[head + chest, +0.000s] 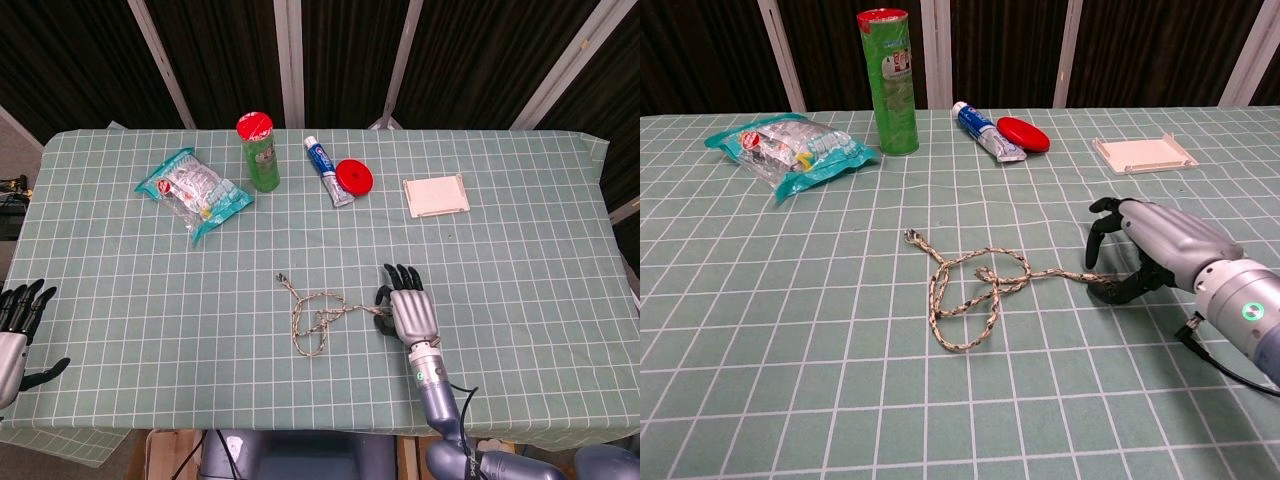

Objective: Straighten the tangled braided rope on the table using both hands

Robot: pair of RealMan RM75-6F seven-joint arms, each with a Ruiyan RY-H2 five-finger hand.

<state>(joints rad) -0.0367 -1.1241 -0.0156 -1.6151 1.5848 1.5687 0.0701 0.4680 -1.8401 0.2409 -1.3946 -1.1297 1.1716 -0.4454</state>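
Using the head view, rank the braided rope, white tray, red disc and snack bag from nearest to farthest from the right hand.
From the right hand:
1. Tangled braided rope, just to its left.
2. White rectangular tray, straight beyond it.
3. Flat red disc, beyond, leftward.
4. Teal plastic snack bag, far left.

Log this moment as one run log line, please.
phase: reaching rope end | right hand: fingers over end of braided rope, grasp unclear | left hand: open, off table edge | rope: tangled
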